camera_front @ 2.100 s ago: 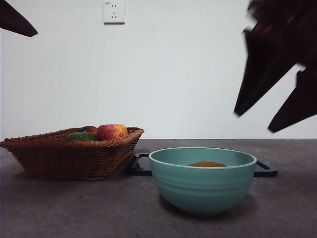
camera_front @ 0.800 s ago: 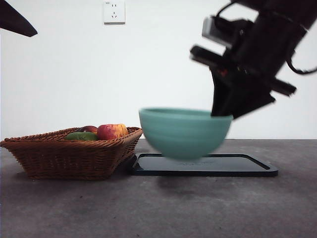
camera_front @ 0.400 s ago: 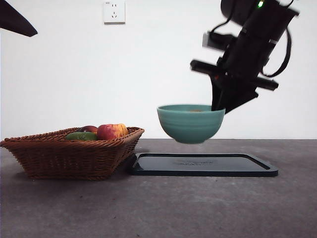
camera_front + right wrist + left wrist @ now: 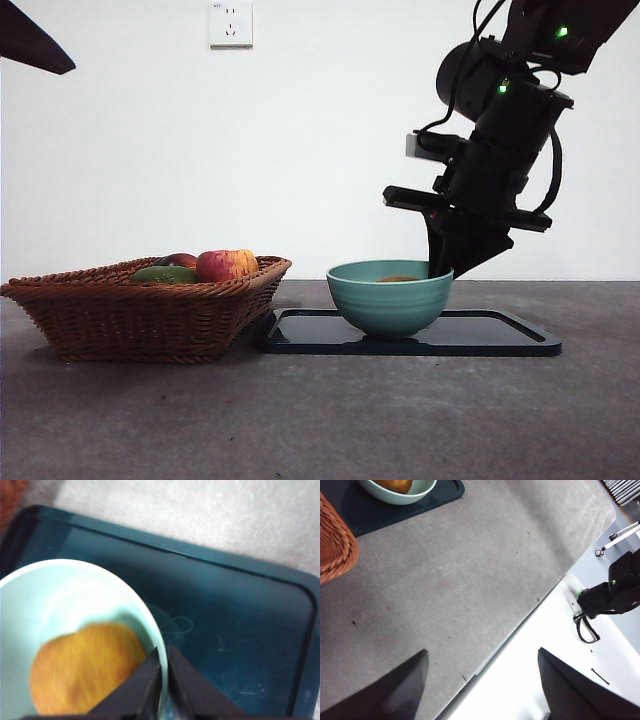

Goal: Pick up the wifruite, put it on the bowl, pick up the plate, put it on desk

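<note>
Since half a second earlier, we saw the bowl (image 4: 390, 296) lowered onto the dark tray (image 4: 500, 335) on the desk (image 4: 320, 420). Our right gripper (image 4: 163, 680) pinched its rim, wifruite (image 4: 85, 667) inside. Our left gripper (image 4: 480, 685) hung spread open over the desk's edge.

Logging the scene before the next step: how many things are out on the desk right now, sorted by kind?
Fruit: 4, the wifruite in the bowl, plus a red-yellow apple, a green fruit and a dark red fruit in the basket.
Bowl: 1, right pincer shut on its rim.
Dark tray: 1
Wicker basket: 1
Total: 7
</note>
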